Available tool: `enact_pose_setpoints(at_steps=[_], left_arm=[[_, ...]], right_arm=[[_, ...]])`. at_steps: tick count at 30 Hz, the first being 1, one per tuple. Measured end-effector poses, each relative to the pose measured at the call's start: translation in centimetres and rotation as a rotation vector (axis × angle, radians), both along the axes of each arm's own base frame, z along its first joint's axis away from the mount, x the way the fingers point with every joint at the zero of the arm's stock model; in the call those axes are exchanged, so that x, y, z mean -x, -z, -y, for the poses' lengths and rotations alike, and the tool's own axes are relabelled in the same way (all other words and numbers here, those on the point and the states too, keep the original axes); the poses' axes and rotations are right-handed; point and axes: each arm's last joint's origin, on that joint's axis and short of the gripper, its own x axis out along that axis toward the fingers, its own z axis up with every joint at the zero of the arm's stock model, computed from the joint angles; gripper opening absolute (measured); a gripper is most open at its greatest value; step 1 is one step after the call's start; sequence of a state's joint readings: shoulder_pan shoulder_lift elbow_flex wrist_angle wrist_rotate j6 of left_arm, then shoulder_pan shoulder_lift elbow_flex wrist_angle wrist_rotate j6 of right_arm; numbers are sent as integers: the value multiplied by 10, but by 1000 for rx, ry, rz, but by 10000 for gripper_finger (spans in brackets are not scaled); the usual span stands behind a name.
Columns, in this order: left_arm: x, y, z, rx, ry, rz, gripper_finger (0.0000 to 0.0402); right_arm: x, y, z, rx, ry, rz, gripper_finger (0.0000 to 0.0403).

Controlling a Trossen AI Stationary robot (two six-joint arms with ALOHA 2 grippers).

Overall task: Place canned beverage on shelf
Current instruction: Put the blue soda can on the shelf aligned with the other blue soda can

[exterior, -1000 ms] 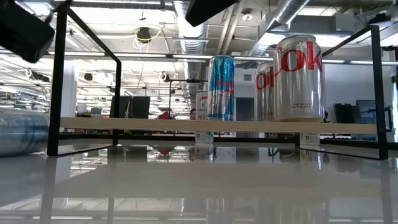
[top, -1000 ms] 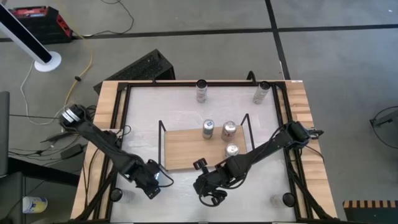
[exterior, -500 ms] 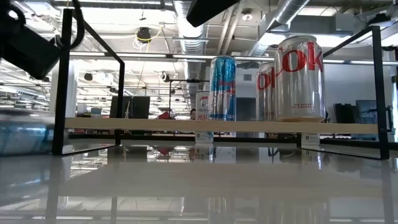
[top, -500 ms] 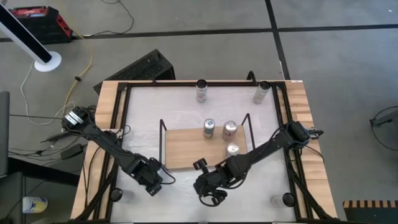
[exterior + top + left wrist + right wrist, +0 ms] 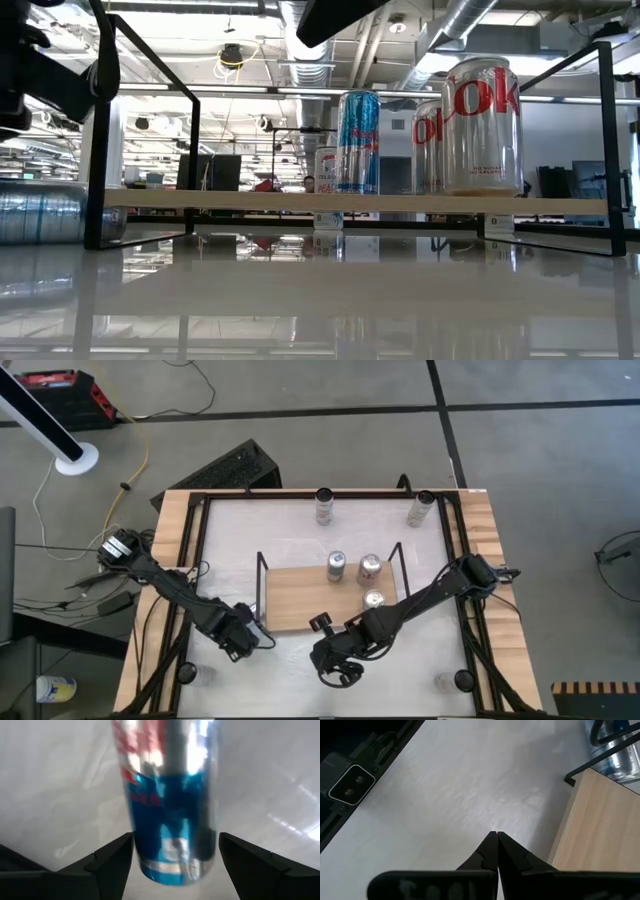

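Left to right.

Left pincer [image 5: 240, 636] sits low over the worktop [image 5: 300, 670], just off the shelf's left wire end. Fingers [image 5: 107, 865] spread wide to either side of a blue-and-silver can [image 5: 170, 800] lying on its side; gaps show between the can and both fingers, so it looks framed rather than gripped. Judged as lining up a grasp. In the low view the same can [image 5: 45, 212] lies on the worktop by the black wire end. Red lettering on the can is too smeared to read.

Shelf [image 5: 295, 600]: wooden board between black wire ends, its left part bare, which is likely where the lying can belongs. Three cans stand upright on its right side, packed toward that end: a blue-and-silver one [image 5: 357, 142], lettering unreadable, then two silver ones showing red "ok" fragments [image 5: 480, 125], probably a cola brand. Two more cans [image 5: 324, 506] [image 5: 421, 508] stand well apart at the worktop's far edge, presumably waiting their turn.

Right pincer [image 5: 335, 665] hangs near the shelf's front edge, tips [image 5: 495, 850] pressed together on nothing. Parked clear of the left arm, by the look of it.
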State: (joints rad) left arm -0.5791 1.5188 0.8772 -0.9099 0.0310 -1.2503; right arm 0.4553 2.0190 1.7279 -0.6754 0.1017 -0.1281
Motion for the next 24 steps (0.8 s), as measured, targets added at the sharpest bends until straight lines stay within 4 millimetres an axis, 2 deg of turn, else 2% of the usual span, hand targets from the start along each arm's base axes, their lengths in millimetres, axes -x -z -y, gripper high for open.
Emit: enact_pose_setpoints(at_steps=[14,24], left_arm=[[-2,0,-3,-59,-36,39,276],[9,11,-3,-58,-19,-16,220]], right_arm=[[0,0,0,4,-3,-5,24],[1,1,0,5,-3,-7,24]])
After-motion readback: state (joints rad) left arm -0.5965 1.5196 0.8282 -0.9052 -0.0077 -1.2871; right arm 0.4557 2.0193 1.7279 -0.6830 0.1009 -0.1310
